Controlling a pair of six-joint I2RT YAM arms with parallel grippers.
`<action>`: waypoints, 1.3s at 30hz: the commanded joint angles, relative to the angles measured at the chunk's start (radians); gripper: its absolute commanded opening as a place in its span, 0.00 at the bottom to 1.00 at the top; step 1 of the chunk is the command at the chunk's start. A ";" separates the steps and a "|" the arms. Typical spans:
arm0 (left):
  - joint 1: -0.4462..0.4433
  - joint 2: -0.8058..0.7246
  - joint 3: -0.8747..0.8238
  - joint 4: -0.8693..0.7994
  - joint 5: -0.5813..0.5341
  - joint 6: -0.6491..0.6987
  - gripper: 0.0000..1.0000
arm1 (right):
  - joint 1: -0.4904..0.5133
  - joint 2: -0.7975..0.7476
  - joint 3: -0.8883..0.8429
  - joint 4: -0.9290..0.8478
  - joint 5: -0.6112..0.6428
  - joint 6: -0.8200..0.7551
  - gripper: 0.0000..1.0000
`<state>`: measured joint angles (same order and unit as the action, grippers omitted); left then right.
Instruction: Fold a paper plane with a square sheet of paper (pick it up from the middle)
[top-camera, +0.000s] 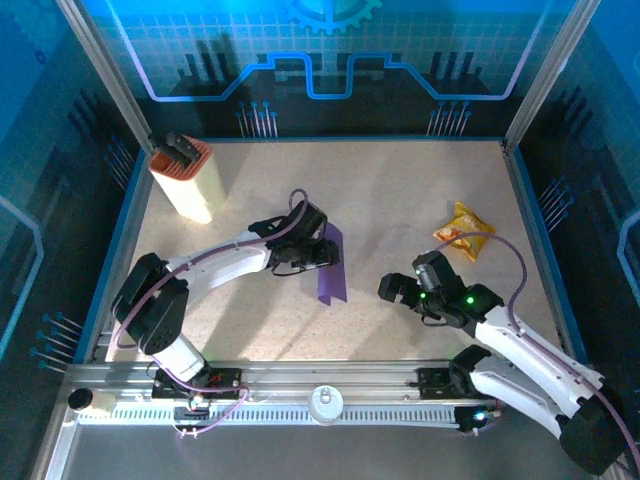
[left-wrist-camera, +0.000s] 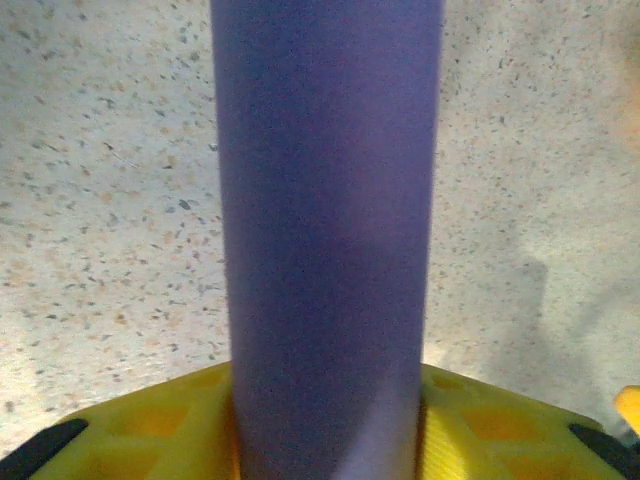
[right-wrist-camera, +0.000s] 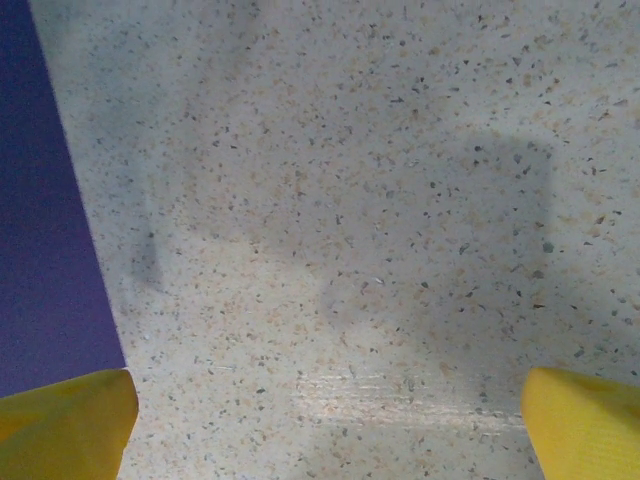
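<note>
Overhead view: I am watching the left gripper (top-camera: 318, 252) reaching over the middle of the table (top-camera: 400, 190). There the purple sheet of paper (top-camera: 330, 270) is held up off the table, bent into a long narrow strip running from back to front, the gripper's tip reaching across its middle. Left wrist view: the sheet of paper (left-wrist-camera: 325, 220) is running straight up the centre, passing between the yellow fingers (left-wrist-camera: 150, 425) at the bottom. The jaws are holding it from either side. The right gripper (top-camera: 400, 292) is hovering toward the table's front right, near the strip's front end but apart from it, jaws spread wide and holding nothing. Right wrist view: its yellow fingers (right-wrist-camera: 65, 425) are flanking bare table, with the paper's edge (right-wrist-camera: 45, 220) at far left. A snack packet (top-camera: 462, 232) is lying toward the right edge, and a cream-and-orange box (top-camera: 185, 182) is occupying the back left corner.
</note>
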<state>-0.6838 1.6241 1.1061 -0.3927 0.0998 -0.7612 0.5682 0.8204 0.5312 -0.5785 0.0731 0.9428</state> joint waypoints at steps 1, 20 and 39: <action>0.017 -0.021 -0.052 0.119 0.150 -0.060 0.44 | -0.016 -0.032 0.018 -0.031 0.020 0.002 0.99; 0.033 0.062 -0.183 0.237 0.189 -0.173 0.46 | -0.021 0.010 0.008 0.155 -0.121 -0.009 0.99; 0.038 0.074 -0.174 0.117 0.116 -0.097 0.52 | 0.012 0.138 0.000 0.151 -0.136 -0.028 1.00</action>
<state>-0.6514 1.6878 0.9119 -0.2142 0.2428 -0.8917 0.5629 0.9360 0.5232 -0.4404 -0.0296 0.9310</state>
